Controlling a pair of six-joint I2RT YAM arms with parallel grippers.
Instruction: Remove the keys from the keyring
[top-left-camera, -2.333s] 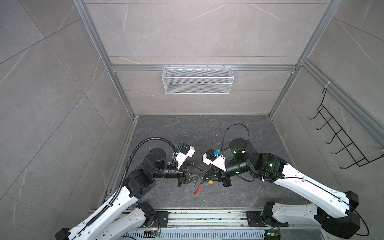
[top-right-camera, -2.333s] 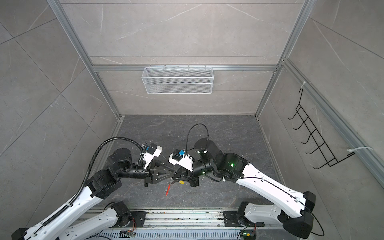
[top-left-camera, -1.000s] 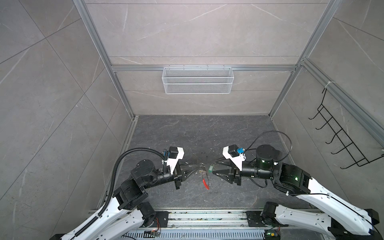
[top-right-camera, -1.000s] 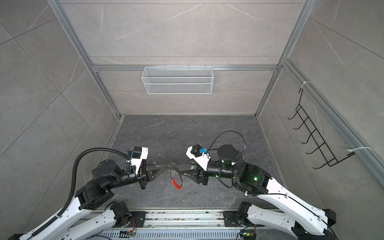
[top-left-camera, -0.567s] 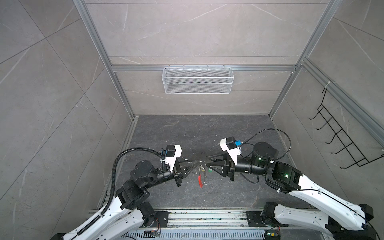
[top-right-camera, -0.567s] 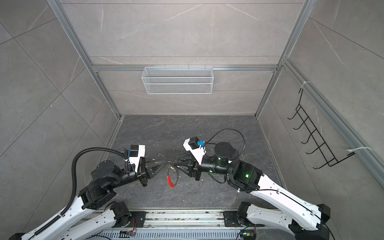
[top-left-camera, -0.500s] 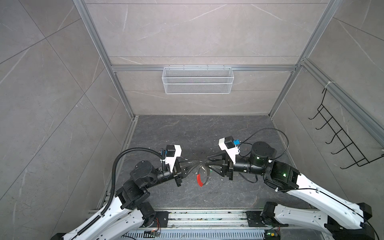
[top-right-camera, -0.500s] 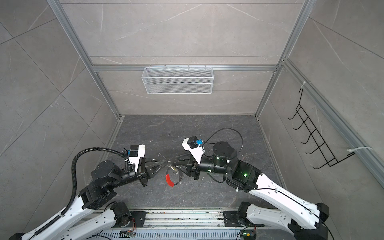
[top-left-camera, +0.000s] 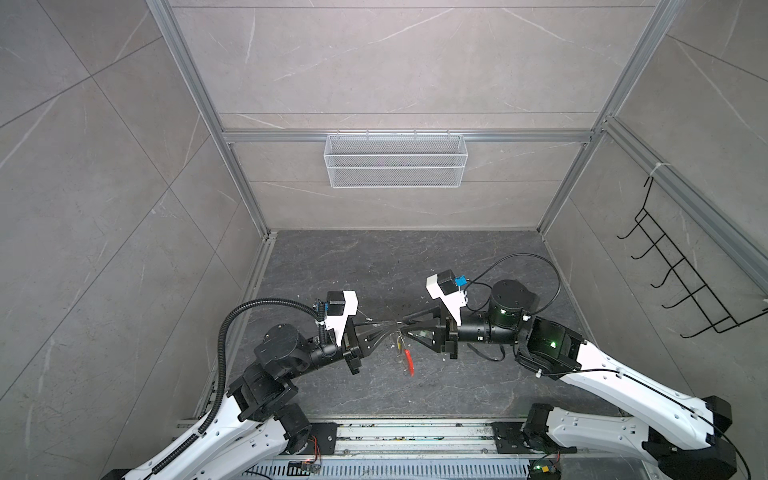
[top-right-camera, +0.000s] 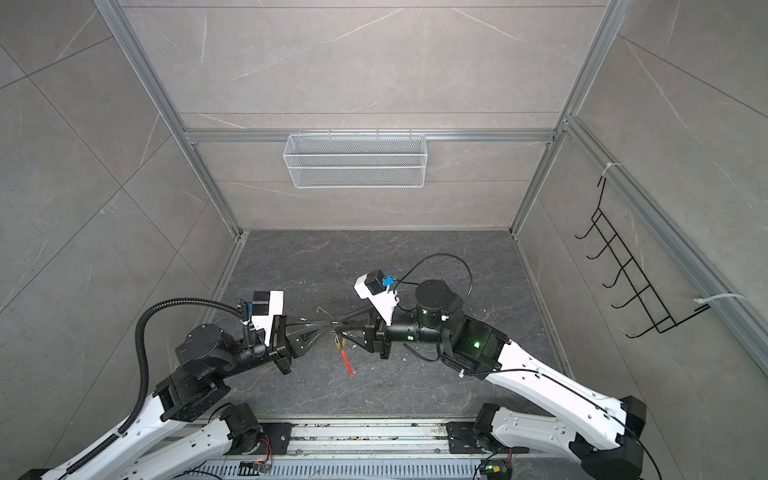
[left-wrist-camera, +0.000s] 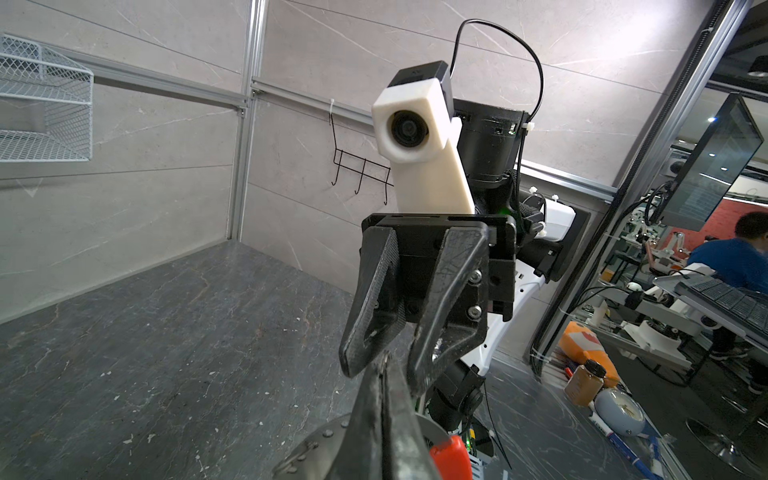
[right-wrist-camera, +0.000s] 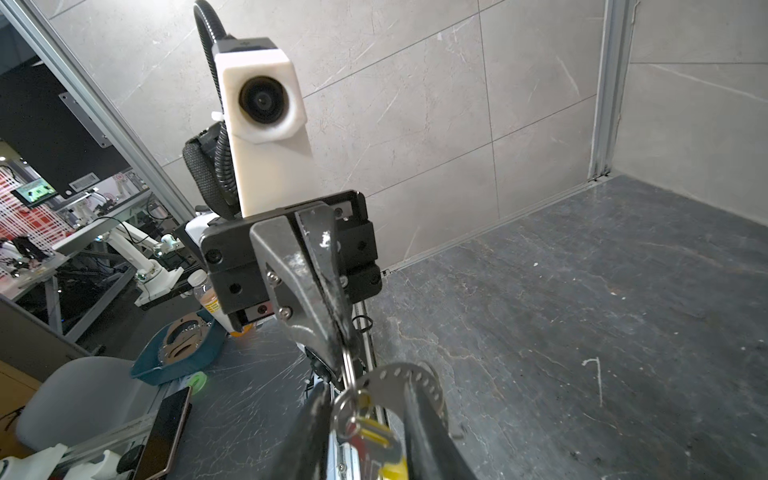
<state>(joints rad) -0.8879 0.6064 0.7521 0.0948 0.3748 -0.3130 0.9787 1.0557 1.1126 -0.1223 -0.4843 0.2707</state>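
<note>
grippers are meeting tip to tip over the middle of the dark floor, two of them, nose to nose. the left gripper is clamping hard, jaws pressed flat together on the thin wire of the keyring, which is hanging off the floor just below the two tips. its red sleeve is dangling from the pinch. in both top views its long axis is running from the fingertips toward the near edge, leaning slightly right, with the lower end pointing away from the grippers. i cannot tell whether that end is touching the floor.

the right gripper is standing with jaws narrowly apart, its fingers straddling the left gripper's tip. the yellow tag is sitting in that gap, and no pad is visibly pressing on it.

counting now: one keyring, one red sleeve, one yellow tag for certain. a greenish fleck is showing between the right fingers, too faint to call. one white mesh basket is hanging on the back wall and one black hook rack on the side wall.
</note>
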